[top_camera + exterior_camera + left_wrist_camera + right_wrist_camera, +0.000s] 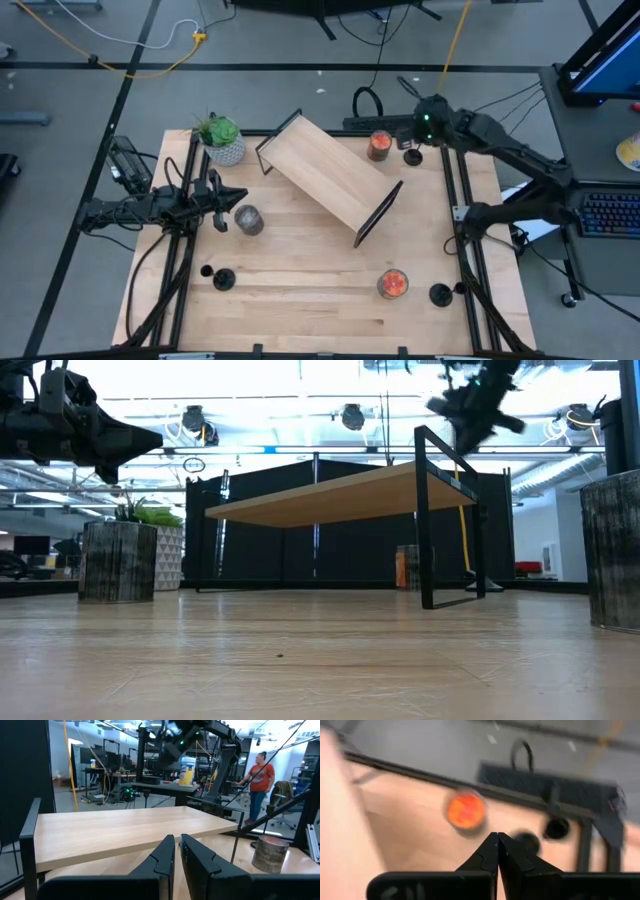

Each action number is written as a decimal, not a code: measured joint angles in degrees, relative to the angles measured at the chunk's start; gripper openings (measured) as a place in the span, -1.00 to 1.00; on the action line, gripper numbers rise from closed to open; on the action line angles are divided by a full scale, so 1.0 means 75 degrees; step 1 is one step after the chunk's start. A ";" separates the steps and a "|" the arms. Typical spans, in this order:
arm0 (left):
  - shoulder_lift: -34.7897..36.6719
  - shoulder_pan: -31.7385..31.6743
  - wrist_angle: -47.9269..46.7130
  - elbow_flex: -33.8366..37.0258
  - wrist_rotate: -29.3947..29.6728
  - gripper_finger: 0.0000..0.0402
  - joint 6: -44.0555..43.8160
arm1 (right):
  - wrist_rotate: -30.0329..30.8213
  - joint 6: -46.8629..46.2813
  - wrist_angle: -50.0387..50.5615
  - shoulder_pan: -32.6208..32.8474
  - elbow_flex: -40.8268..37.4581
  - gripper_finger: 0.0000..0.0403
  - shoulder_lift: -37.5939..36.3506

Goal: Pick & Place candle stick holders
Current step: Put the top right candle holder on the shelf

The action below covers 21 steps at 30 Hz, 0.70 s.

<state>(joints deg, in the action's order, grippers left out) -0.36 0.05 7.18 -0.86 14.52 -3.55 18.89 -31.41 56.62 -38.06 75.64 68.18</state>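
Observation:
Three small black candle stick holders stand on their disc bases on the wooden table: one near the front left (223, 279), one near the front right (440, 294), one at the far right (413, 157), which also shows in the right wrist view (527, 840). My right gripper (415, 140) (497, 840) is shut and empty, raised above the far right holder. My left gripper (238, 196) (177, 845) is shut and empty above the table's left side, pointing toward the wooden shelf (330, 175).
A wooden shelf on black frames stands slantwise across the table's middle. A plant pot (222, 140) is at the far left, and a grey jar candle (248, 220) is beside my left gripper. Orange jar candles stand at the far right (380, 145) and front right (393, 284). A person (259, 775) stands beyond the table.

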 joint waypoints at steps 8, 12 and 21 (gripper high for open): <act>0.0000 0.0000 -0.0009 0.0000 0.0000 -0.82 0.0003 | -0.0141 0.0671 0.0283 -0.0975 -0.0006 -1.00 0.0053; 0.0000 -0.0003 -0.0013 0.0000 0.0000 -0.82 0.0006 | -0.0150 0.1448 -0.0065 -0.0972 -0.0006 -1.00 0.0053; 0.0000 -0.0003 -0.0012 0.0000 0.0000 -0.82 0.0009 | -0.0456 0.1744 -0.0661 -0.0966 -0.0006 -1.00 0.0053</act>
<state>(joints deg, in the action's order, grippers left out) -0.36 0.03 7.09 -0.86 14.52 -3.49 15.48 -18.34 51.66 -45.30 75.59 68.58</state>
